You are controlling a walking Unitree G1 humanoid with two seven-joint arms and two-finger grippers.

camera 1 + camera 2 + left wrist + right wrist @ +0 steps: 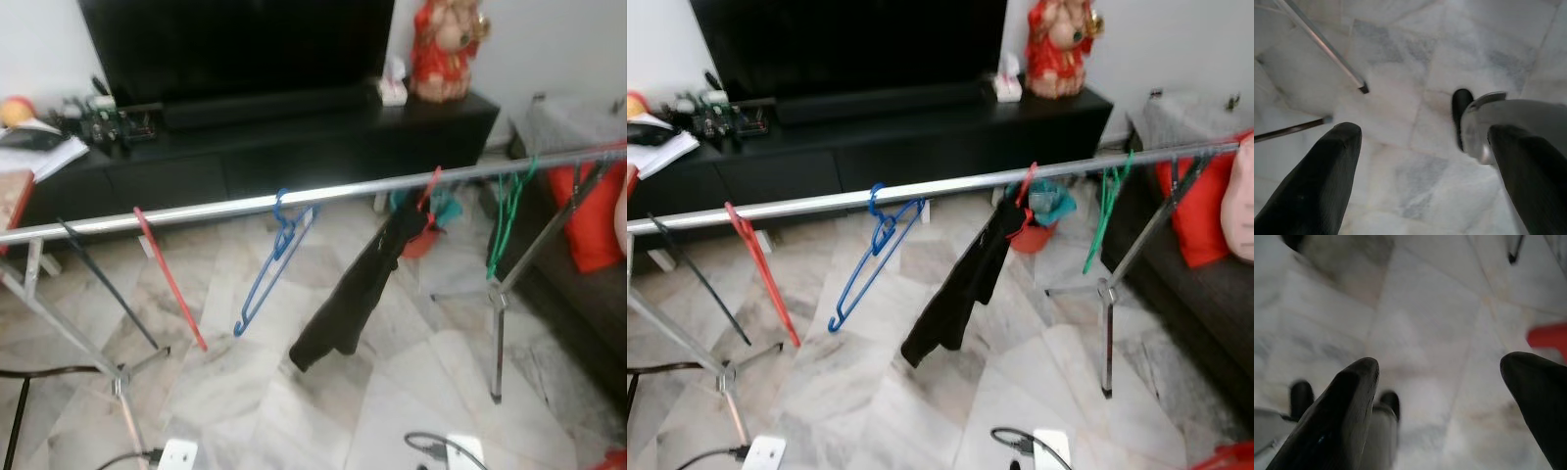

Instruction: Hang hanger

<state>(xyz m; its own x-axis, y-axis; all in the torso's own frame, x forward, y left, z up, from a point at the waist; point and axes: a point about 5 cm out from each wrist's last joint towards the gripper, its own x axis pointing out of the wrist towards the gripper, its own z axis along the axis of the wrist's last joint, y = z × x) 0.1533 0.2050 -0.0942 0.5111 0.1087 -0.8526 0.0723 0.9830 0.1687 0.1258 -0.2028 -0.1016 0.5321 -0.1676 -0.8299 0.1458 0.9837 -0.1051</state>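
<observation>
Soft, even indoor light; glare streaks the metal rail (294,199). Head views look slightly blurred, perhaps from motion. Wrist views are dim, their near fingers (1312,186) unfocused.

Running off both side edges: the rail (294,199). Getting cut by the top edge above the rail: the television (235,44) and the red figure (446,49). Blurring beyond reading left of the television: small clutter (98,116) on the desk (294,137). Losing its far end past the right edge, below the rail: the red cushion (588,220).
</observation>
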